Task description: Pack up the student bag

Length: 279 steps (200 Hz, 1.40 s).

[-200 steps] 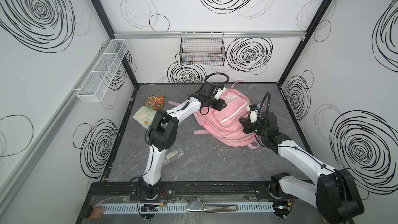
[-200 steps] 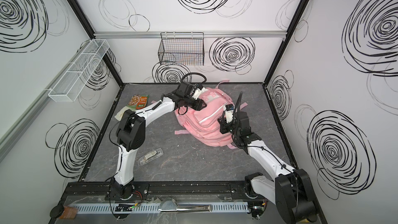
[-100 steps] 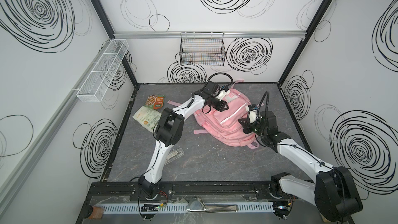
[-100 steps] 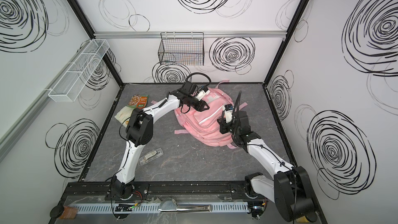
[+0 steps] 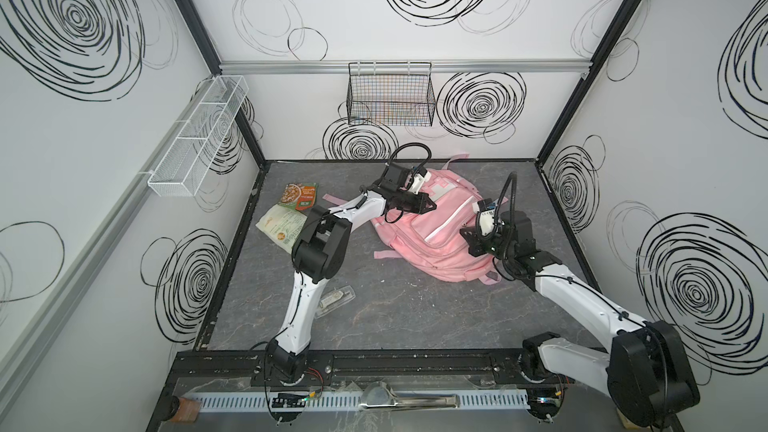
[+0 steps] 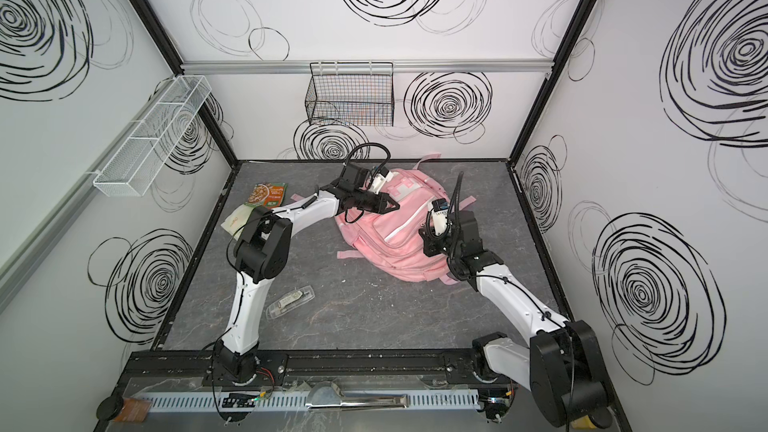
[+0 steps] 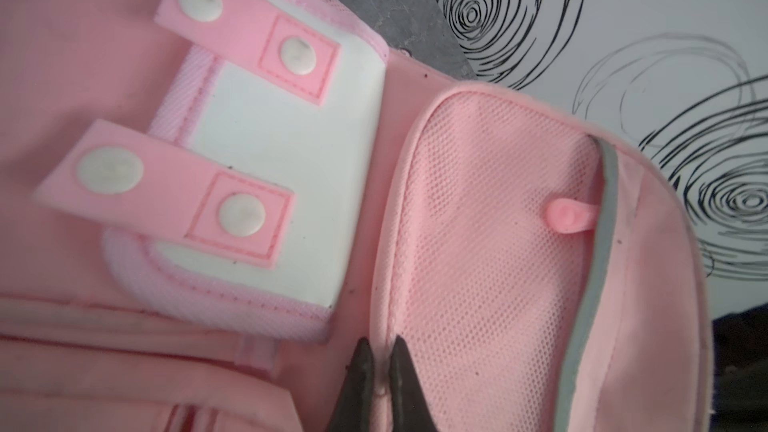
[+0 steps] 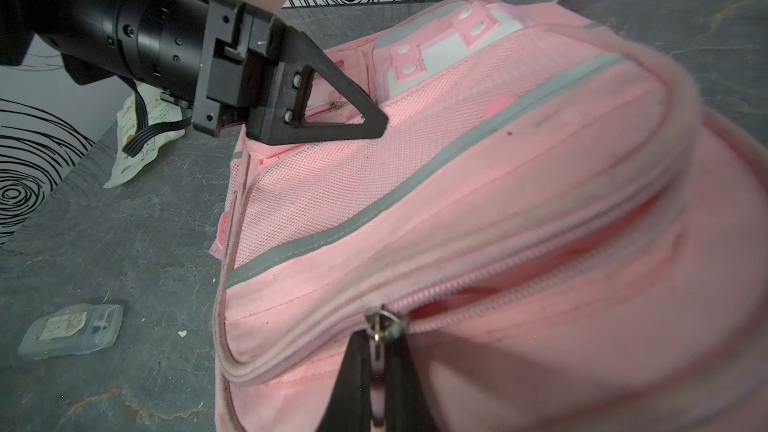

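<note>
Toward the far-right corner of the table [image 5: 415, 317], the one student bag [image 5: 440, 243] lies front up with both grippers on it. The left gripper [image 7: 382, 347] is pinched together on what seems to be the piped rim of a mesh pocket beside the white flap [image 7: 282, 151], and the right gripper [image 8: 379, 342] is clamped on a metal zipper pull [image 8: 382, 323] of a partly open zip. Two food packets, one orange-green [image 5: 300, 197] and one pale [image 5: 284, 226], lie together by the far-left edge, and one clear plastic case [image 5: 334, 302] lies nearer the front edge, well apart from the bag.
</note>
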Tool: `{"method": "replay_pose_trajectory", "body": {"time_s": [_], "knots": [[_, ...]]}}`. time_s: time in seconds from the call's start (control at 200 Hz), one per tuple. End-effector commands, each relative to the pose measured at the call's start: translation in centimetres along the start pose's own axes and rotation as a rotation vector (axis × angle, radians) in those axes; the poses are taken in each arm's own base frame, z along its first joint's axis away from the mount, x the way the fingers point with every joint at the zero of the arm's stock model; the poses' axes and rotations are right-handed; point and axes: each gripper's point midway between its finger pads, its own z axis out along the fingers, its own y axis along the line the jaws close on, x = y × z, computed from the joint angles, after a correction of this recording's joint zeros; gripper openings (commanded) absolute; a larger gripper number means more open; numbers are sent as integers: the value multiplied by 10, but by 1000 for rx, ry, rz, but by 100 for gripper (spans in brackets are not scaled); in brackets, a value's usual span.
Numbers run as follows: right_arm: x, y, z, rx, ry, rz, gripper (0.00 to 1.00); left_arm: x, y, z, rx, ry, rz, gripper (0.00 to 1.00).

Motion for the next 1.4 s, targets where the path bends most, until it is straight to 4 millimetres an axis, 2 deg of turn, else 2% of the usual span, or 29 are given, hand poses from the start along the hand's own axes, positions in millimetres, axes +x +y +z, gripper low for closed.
{"method": "replay_pose_trajectory", "body": {"time_s": [0.0,0.2,0.33,0.455,0.55,0.72,0.851,0.881,0.976,1.061,1.101,1.166,1.256,1.321,1.391], "knots": [[1,23,-7,-51,-22,-11,0,-53,13,-23,-86,-226,-142,0],[34,58,-3,-115,37,-13,0,-78,4,-40,-40,-414,-275,0],[45,80,2,-179,46,13,0,-92,-4,-42,-40,-479,-296,0],[46,97,13,-220,45,17,0,-94,-14,-42,-19,-538,-355,0],[43,102,27,-219,68,37,0,-93,-27,-43,-5,-574,-372,0],[43,109,52,-233,133,40,0,-89,-46,-28,45,-541,-363,0],[38,115,55,-251,141,43,0,-89,-61,-33,86,-524,-297,0],[35,115,53,-252,136,42,3,-89,-67,-36,97,-517,-267,0],[28,114,41,-236,109,35,23,-90,-78,-53,105,-499,-177,2],[20,113,27,-229,80,-1,42,-90,-90,-74,104,-487,-89,26],[15,115,20,-232,68,-25,49,-90,-98,-85,109,-485,-41,33],[6,120,5,-249,48,-68,54,-89,-112,-106,106,-493,28,39],[-14,131,-17,-289,-13,-111,63,-91,-131,-139,86,-532,118,53],[-34,142,-34,-324,-76,-127,67,-93,-145,-168,66,-569,182,54],[-52,165,-54,-424,-151,-179,67,-93,-156,-200,34,-600,228,54]]}}
